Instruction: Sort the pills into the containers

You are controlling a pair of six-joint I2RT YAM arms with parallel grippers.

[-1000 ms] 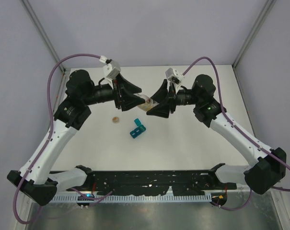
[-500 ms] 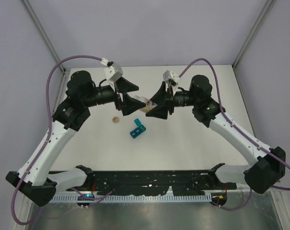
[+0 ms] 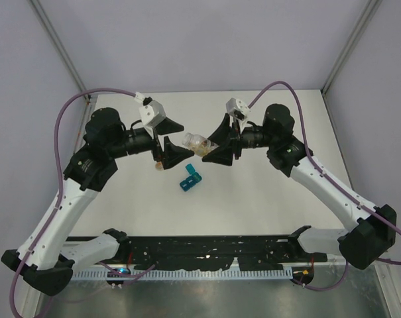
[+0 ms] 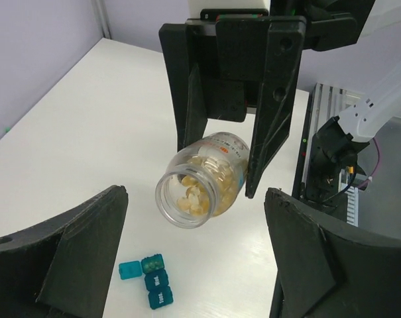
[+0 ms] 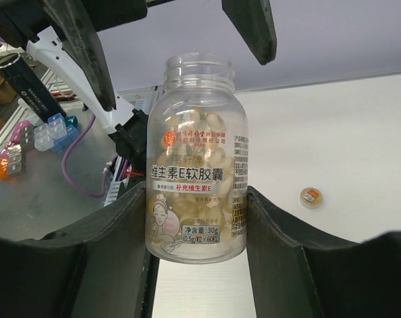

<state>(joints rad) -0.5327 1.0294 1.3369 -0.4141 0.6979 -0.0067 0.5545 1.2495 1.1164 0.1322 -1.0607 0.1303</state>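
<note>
My right gripper (image 3: 211,144) is shut on the clear vial (image 3: 195,141) and holds it above the table with its open mouth toward my left gripper (image 3: 175,140). The left gripper is open and empty, a short way from the mouth. Tan-orange pills (image 4: 195,192) fill the vial (image 4: 203,179); it also shows in the right wrist view (image 5: 199,159). The teal containers (image 3: 189,177) lie on the table below the vial. In the left wrist view the containers (image 4: 154,288) have one end lid open, with small pieces in that compartment.
The round tan cap disc (image 3: 160,165) lies on the table left of the containers, and shows in the right wrist view (image 5: 311,197). The enclosure's walls stand at the back and sides. The arm bases and a black rail (image 3: 207,246) run along the near edge.
My left gripper has pulled back to the left from the vial's mouth and turned, and its arm has dropped lower. The right gripper still holds the vial in the same place.
</note>
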